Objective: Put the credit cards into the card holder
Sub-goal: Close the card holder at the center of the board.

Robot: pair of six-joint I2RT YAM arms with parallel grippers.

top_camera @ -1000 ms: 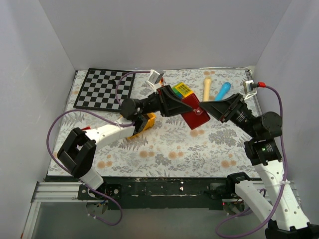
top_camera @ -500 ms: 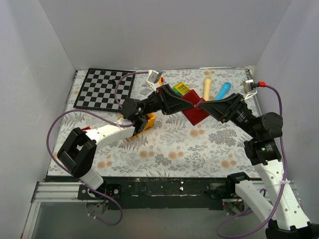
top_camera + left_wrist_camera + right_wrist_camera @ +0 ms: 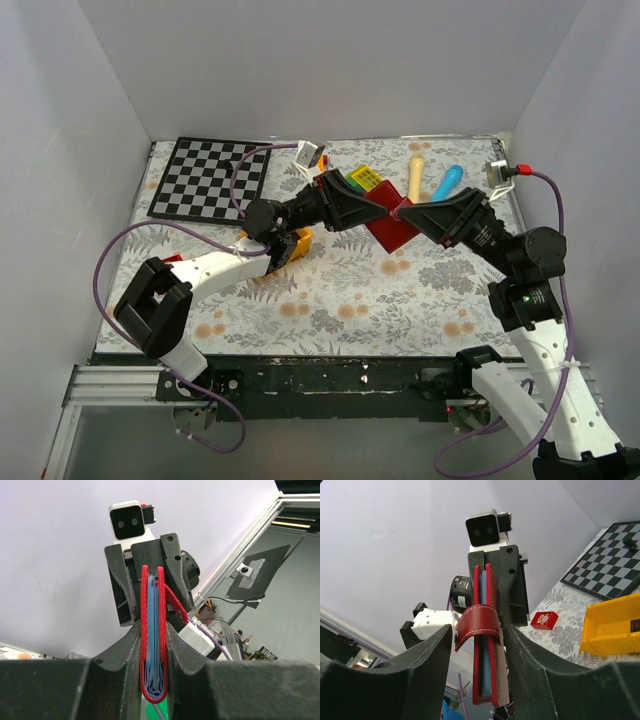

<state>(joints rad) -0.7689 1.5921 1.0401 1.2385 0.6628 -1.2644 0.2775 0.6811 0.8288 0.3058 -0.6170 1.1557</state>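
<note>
Two arms reach high from opposite sides in the top view and meet tip to tip over the middle of the table, with the left gripper (image 3: 385, 213) pinching the folded card holder (image 3: 391, 233) and the right gripper still open around it. From the left wrist, its fingers (image 3: 125, 652) clamp the holder edge-on, blue pockets (image 3: 153, 630) showing, and the other claw stands open around the far end. From the right wrist, its own fingers stand part open around the upright holder, with the snap tab (image 3: 476, 623) looped across.

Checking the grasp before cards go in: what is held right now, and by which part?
The folded card holder, clamped by the left gripper on its folded spine end, right gripper still open around the snap-tab end.
</note>
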